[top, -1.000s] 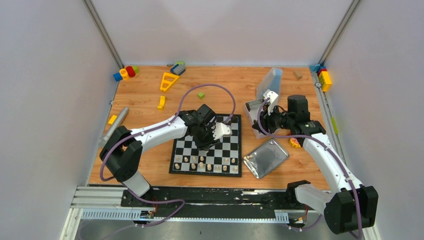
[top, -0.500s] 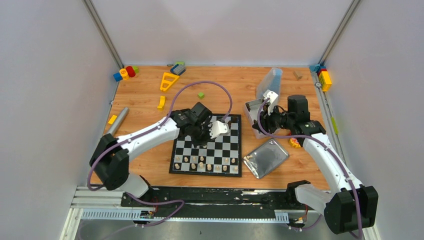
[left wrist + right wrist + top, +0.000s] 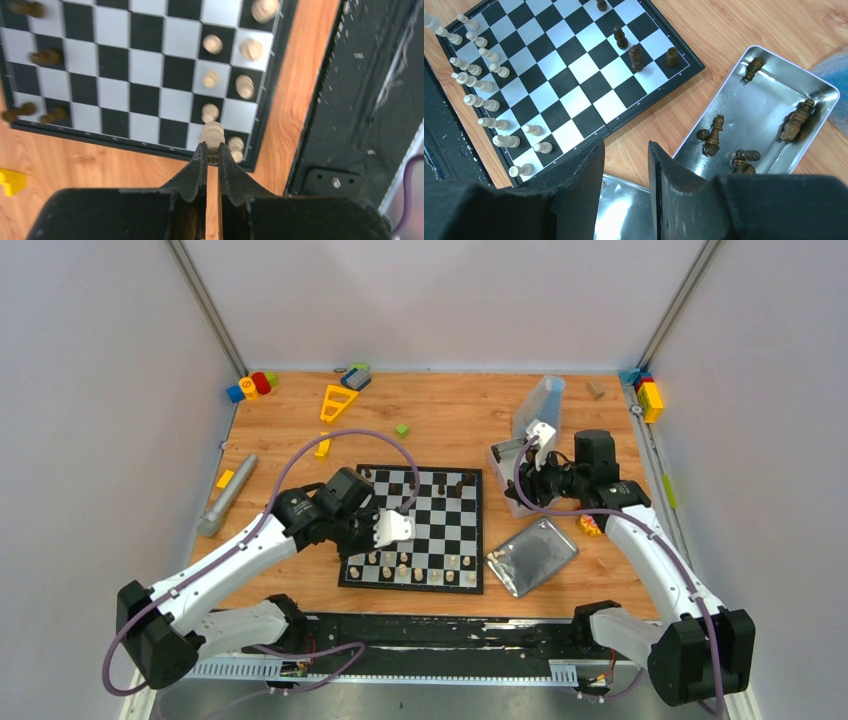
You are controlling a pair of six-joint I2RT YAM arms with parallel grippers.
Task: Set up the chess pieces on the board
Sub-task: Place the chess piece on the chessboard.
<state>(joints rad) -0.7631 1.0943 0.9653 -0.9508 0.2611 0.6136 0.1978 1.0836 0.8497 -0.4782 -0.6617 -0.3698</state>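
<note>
Now the left end effector point(image 3: 211, 150) is clenched, cream chess pieces point(image 3: 211, 107) on the board point(image 3: 145, 100) just ahead of its tips; the right end effector point(image 3: 626, 150), released, has dark pieces point(image 3: 713, 135) in a tray point(image 3: 769, 95) beside it.

Wooden table point(image 3: 470, 420): chessboard point(image 3: 452, 527) centre, flat metal tray point(image 3: 532, 556) just right, grey cylinder point(image 3: 227, 494) left, toy blocks point(image 3: 252, 386) far corner.

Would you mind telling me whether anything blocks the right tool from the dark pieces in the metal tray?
Nothing visible does: the open right tool hangs near the tray, whose dark pieces lie uncovered.
</note>
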